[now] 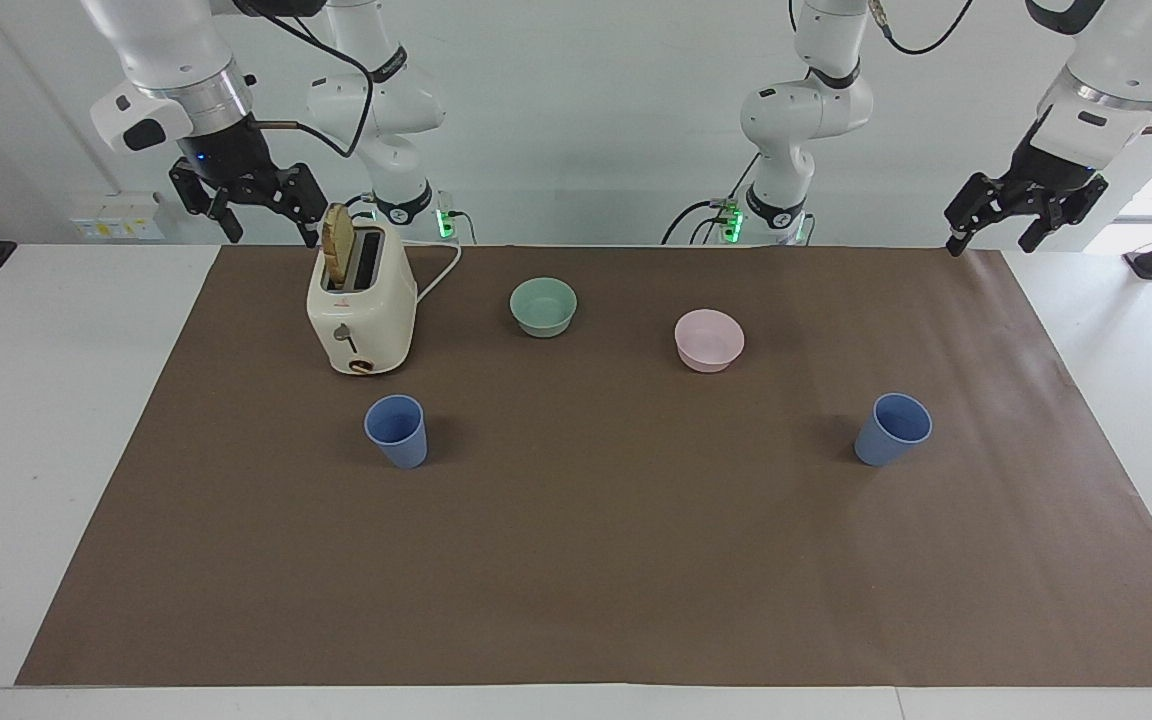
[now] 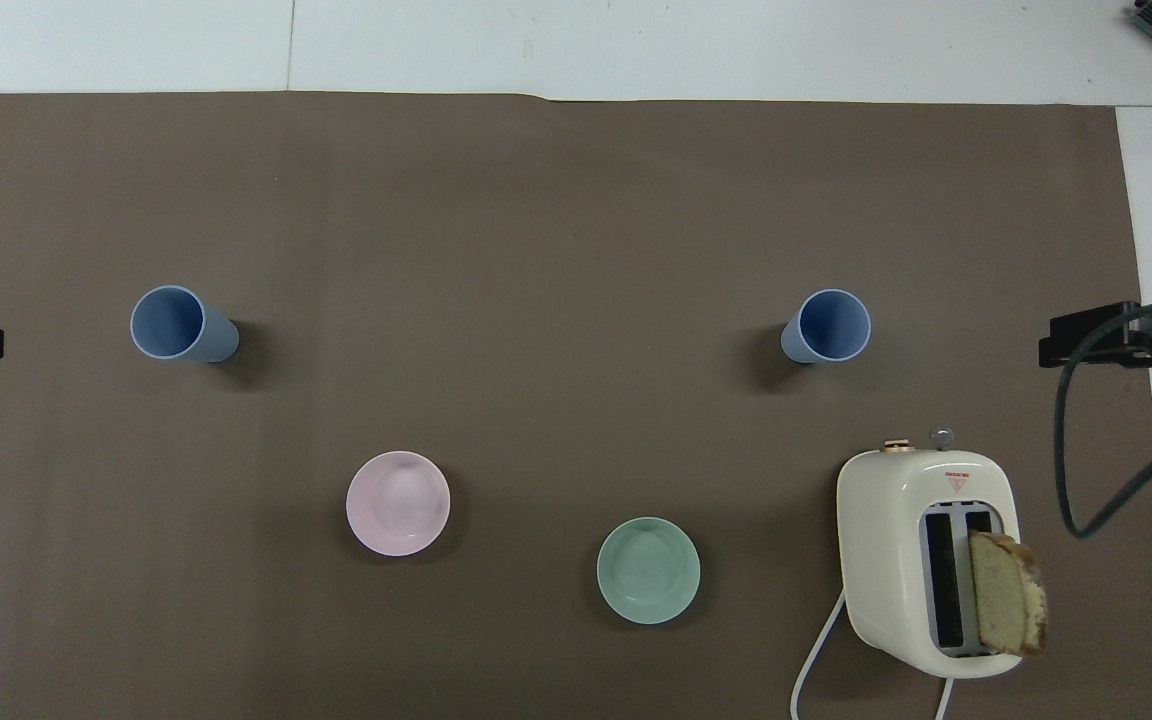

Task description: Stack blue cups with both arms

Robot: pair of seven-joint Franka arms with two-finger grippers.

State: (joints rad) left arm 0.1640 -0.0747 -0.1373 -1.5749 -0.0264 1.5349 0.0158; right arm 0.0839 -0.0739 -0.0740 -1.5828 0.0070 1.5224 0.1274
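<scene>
Two blue cups are standing upright and mouth-up on the brown mat (image 1: 576, 560) covering the worktop (image 1: 46, 400), well apart from one another: one blue cup (image 1: 397, 431) is sitting toward the right arm's end, just farther from the robots than the cream toaster (image 1: 361, 305); the other blue cup (image 1: 892, 429) is sitting toward the left arm's end, with bare mat around it. Both are showing plain matte periwinkle walls, tapering toward the base, handleless, with open rims and nothing visible inside. Judged from their look, they are likely light, stiff plastic with fairly smooth walls, so a firm pinch across the upper wall or over the rim is probably offering the surest hold; too hard a squeeze may be flexing the wall, and a sideways nudge may be tipping a cup this narrow.

Nearer to the robots, a mint-green bowl (image 1: 543, 306) and a pink bowl (image 1: 709, 339) are lying between the cups' positions. The toaster is carrying a slice of bread (image 1: 338, 246) in one slot.

The right gripper (image 1: 251, 212) is hanging over the mat's edge beside the toaster, jaws spread wide and holding nothing. The left gripper (image 1: 1006, 222) is hanging by the mat's side edge at its own end, jaws likewise spread and unladen. Stacking is not yet begun.
</scene>
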